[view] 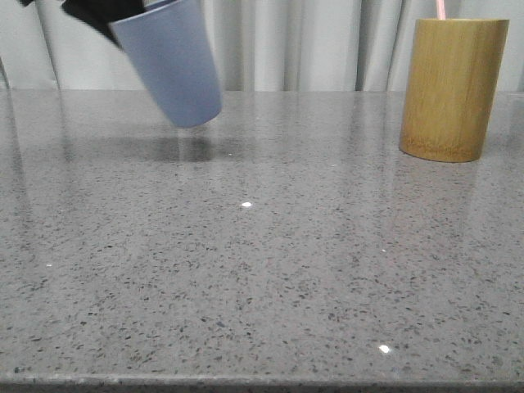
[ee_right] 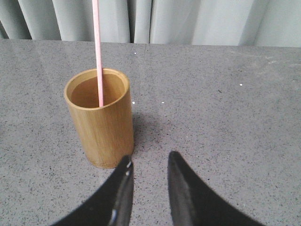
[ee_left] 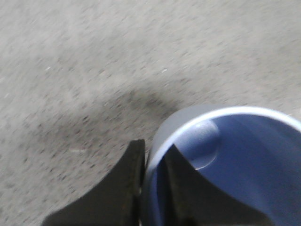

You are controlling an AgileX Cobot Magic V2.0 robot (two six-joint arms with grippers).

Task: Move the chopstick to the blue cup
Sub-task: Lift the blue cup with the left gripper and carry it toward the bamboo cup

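One chopstick [ee_right: 98, 52] in holder [ee_right: 101, 117] | left fingers [ee_left: 155, 183] pinch blue cup [view: 172, 61] | right fingers [ee_right: 148, 174] spread

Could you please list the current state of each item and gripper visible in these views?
Matte periwinkle-blue cup: lifted off the table, tilted, empty, rim pinched by the left gripper.
Thin pale pink chopstick: standing inside the bamboo holder.
Yellow-brown bamboo cylinder holder: upright on the table.
Right gripper: open, holding nothing, beside the holder.
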